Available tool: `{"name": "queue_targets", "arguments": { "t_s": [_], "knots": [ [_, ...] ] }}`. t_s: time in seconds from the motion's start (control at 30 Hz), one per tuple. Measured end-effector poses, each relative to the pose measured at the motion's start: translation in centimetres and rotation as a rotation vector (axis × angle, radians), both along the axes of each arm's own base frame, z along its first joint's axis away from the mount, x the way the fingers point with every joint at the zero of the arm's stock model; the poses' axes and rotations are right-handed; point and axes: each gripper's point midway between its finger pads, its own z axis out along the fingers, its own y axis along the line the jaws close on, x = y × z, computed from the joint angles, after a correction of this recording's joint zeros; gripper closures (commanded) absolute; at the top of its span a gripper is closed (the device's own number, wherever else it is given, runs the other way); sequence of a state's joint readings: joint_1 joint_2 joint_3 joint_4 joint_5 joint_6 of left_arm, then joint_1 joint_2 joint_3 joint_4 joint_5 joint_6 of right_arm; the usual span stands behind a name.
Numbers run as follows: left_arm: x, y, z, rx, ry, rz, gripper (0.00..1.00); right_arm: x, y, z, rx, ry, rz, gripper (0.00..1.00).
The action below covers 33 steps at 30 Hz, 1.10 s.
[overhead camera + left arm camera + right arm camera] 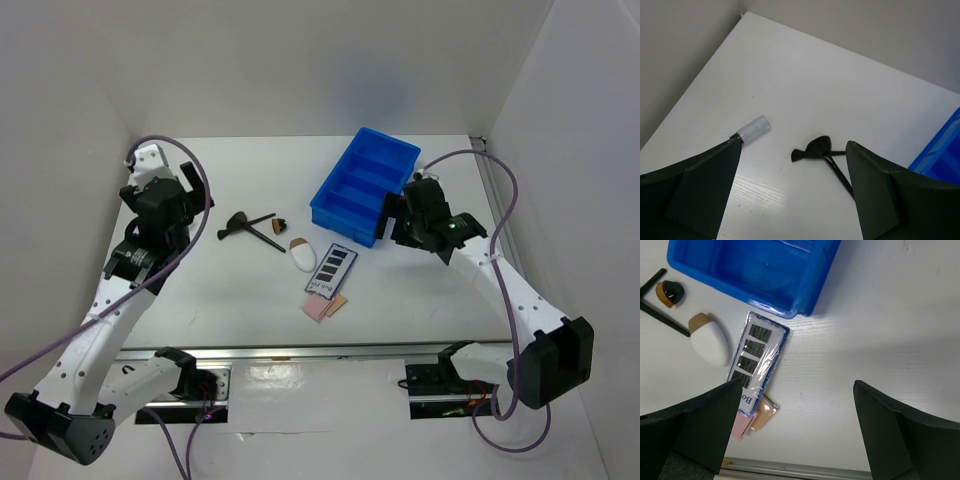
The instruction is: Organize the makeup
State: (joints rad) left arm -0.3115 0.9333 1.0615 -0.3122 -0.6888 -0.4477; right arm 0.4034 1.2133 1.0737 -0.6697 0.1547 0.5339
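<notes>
Top view, 12 = far edge. L arm (105,300) runs up the left side of the tabletop (240,310). L jaws are spread wide w/ nothing btwn them, at approx 10 o'clock from the makeup.

In the left wrist cam a small white cylinder (753,128) lies on the tabletop by the left finger's tip, its near end hidden behind that finger.

All the makeup lies mid-tabletop, outside the tray:
- **Thin black brushes** (250,226): two crossed sticks w/ fanned heads, lying flat, well apart from L jaws.
- **Tan-and-black dome** (281,226): small, just beside the brushes at 3 o'clock.
- **White egg-shaped sponge** (301,256): at 5 o'clock of the dome, tan tip pointing approx 12.
- **Dark palette** (331,270): has a white label and clear wrap, just beside the sponge at 3 o'clock. Long axis runs approx 1 to 7, far end near the tray's corner.
- **Pink and tan pads** (322,306): touching the palette's label end, at 6 o'clock.

Blue tray (365,185) w/ long compartments sits at 1 o'clock of the palette.

R arm (500,280) comes in from the right. R jaws are spread w/ nothing btwn them, above the tabletop just off the tray's 4 o'clock corner.
</notes>
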Motion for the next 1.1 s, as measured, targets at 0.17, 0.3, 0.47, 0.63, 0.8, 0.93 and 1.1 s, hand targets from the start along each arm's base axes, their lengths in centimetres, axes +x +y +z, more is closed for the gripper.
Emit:
{"name": "queue_targets", "arguments": {
  "t_s": [0.17, 0.3, 0.47, 0.63, 0.8, 0.93, 1.1],
  "knots": [
    [0.4, -1.2, -1.2, 0.032, 0.102, -0.076, 0.00, -1.5, 1.3, -1.9, 0.040, 0.061, 0.025, 0.04],
    [0.2, -2.4, -1.6, 0.055, 0.136, -0.156, 0.08, -3.6, 3.6, -4.3, 0.149, 0.135, 0.052, 0.17],
    [-0.4, -4.2, -2.8, 0.039, 0.177, -0.256, 0.01, -7.1, 5.4, -7.8, 0.326, 0.214, 0.046, 0.36],
    [-2.0, -5.6, -4.4, -0.044, 0.230, -0.323, 0.01, -8.3, 6.9, -9.6, 0.464, 0.238, 0.034, 0.28],
    [-2.1, -7.6, -6.8, -0.085, 0.346, -0.404, 0.02, -7.9, 9.0, -9.9, 0.549, 0.241, 0.058, 0.20],
    [-2.2, -8.9, -8.0, -0.096, 0.409, -0.456, 0.02, -7.1, 10.4, -10.6, 0.582, 0.250, 0.067, 0.19],
    [-1.8, -10.1, -6.5, -0.105, 0.407, -0.505, 0.02, -6.4, 11.2, -13.1, 0.579, 0.298, 0.058, 0.19]
  ]
}}
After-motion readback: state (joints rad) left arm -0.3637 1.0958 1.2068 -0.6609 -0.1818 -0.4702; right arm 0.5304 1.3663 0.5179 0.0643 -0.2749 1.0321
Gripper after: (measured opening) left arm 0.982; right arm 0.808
